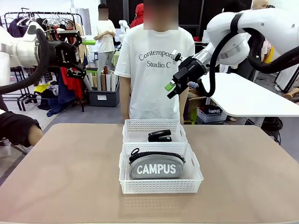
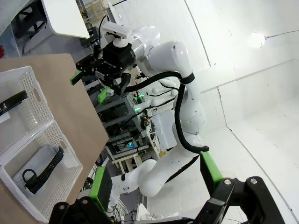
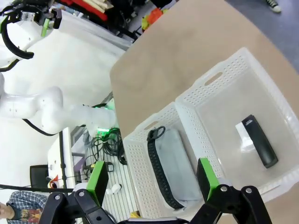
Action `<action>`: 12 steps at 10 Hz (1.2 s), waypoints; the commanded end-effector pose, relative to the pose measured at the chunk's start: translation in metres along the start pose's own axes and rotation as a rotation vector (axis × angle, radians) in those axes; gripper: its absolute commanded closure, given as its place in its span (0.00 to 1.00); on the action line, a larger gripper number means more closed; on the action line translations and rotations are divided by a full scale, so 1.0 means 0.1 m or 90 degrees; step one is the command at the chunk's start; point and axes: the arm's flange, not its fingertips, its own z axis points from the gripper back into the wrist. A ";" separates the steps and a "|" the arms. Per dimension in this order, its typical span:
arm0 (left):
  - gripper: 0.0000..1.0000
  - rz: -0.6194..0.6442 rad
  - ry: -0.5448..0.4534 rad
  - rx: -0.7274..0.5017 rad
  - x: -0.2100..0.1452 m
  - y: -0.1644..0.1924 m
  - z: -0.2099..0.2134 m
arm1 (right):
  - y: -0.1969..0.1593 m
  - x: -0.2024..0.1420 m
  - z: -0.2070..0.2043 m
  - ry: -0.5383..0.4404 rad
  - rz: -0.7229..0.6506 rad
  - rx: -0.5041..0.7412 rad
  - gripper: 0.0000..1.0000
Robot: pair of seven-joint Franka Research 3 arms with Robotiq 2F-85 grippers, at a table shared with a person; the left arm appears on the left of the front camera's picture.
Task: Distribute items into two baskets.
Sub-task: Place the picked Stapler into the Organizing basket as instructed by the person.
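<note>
Two white lattice baskets stand end to end at the table's middle. The near basket (image 1: 196, 179) holds the grey "CAMPUS" pouch (image 1: 156, 165), and the far basket (image 1: 133, 126) holds the black stapler (image 1: 160, 136). My left gripper (image 1: 80, 55) hangs open high at the left, well off the table. Up in front of the person, my right gripper (image 1: 172, 88) is open too, above and behind the far basket. The right wrist view looks down between its spread fingers (image 3: 208, 179) onto the pouch (image 3: 175, 170) and stapler (image 3: 259, 140). The left wrist view shows the pouch (image 2: 42, 168) and stapler (image 2: 11, 102) far off.
A person (image 1: 156, 70) in a white T-shirt stands at the table's far edge behind the baskets. Someone's dark-sleeved arm (image 1: 18, 128) rests at the left edge. A white table (image 1: 247, 98) stands at the back right. Bare tabletop (image 1: 70, 168) lies on both sides of the baskets.
</note>
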 end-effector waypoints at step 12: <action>0.00 -0.001 0.000 -0.002 -0.01 -0.01 0.00 | 0.68 -0.72 0.62 -0.303 -0.330 0.143 0.00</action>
